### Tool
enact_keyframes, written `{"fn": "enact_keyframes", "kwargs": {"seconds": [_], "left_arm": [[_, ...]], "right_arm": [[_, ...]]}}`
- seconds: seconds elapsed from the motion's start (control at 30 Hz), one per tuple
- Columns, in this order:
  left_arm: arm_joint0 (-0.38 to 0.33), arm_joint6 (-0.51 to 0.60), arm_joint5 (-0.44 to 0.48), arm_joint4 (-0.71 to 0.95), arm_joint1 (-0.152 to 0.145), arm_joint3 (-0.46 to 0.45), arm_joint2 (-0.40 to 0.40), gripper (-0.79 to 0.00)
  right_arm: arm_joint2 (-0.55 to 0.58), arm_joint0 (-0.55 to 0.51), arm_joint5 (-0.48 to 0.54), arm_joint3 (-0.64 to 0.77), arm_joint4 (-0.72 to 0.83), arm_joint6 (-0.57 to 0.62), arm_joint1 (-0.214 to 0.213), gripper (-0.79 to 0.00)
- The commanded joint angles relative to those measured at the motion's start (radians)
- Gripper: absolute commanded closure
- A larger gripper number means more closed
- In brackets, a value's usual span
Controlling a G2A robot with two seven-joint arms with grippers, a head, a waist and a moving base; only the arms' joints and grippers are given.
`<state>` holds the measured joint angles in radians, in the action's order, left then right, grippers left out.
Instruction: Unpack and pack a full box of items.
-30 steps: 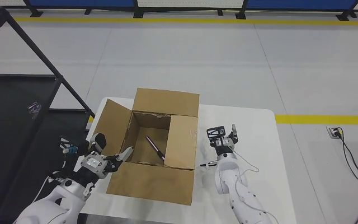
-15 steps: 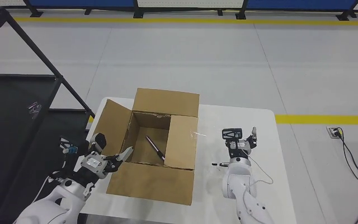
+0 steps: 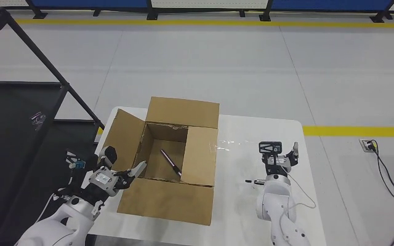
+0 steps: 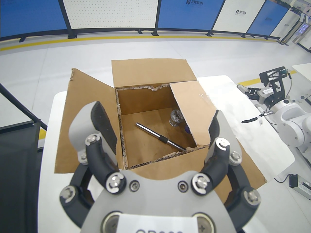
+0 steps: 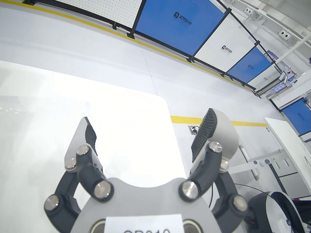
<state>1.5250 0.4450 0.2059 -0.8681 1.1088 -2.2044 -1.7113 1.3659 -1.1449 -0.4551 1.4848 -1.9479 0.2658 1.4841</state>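
An open cardboard box stands on the white table with its flaps spread. A thin metal rod lies slantwise on the box floor; the top view shows this rod too. Beside the rod stands a small metal spool, and a purple item is half hidden under the inner flap. My left gripper is open and empty at the box's near left corner, also seen from above. My right gripper is open and empty over bare table right of the box.
A black metal frame and dark panel stand left of the table. The rounded table edge lies just beyond the right gripper. A floor socket with a cable sits at the far right.
The right arm has swung to the right, away from the box, with its gripper still open. The left arm and the box have not moved.
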Motion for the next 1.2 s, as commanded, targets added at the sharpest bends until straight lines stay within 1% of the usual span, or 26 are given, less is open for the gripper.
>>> {"fn": "enact_keyframes", "kwargs": {"seconds": [0.0, 0.1, 0.33, 0.57, 0.9, 1.17], "left_arm": [[0.000, 0.000, 0.000, 0.000, 0.000, 0.000, 0.000, -0.785], [0.000, 0.000, 0.000, 0.000, 0.000, 0.000, 0.000, -0.785], [0.000, 0.000, 0.000, 0.000, 0.000, 0.000, 0.000, -0.785], [0.000, 0.000, 0.000, 0.000, 0.000, 0.000, 0.000, -0.785], [0.000, 0.000, 0.000, 0.000, 0.000, 0.000, 0.000, -0.785], [0.000, 0.000, 0.000, 0.000, 0.000, 0.000, 0.000, -0.785]], "right_arm": [[0.009, -0.001, 0.013, -0.005, 0.000, 0.008, -0.001, -0.785], [0.021, 0.005, 0.016, -0.029, 0.003, 0.013, -0.001, -0.785], [0.045, 0.015, -0.015, -0.076, 0.027, -0.008, 0.002, -0.785], [0.066, 0.027, -0.026, -0.099, 0.005, 0.008, 0.001, -0.785], [0.081, 0.052, 0.003, -0.167, 0.000, 0.022, 0.002, -0.785], [0.096, 0.043, 0.020, -0.215, 0.036, -0.018, 0.002, -0.785]]}}
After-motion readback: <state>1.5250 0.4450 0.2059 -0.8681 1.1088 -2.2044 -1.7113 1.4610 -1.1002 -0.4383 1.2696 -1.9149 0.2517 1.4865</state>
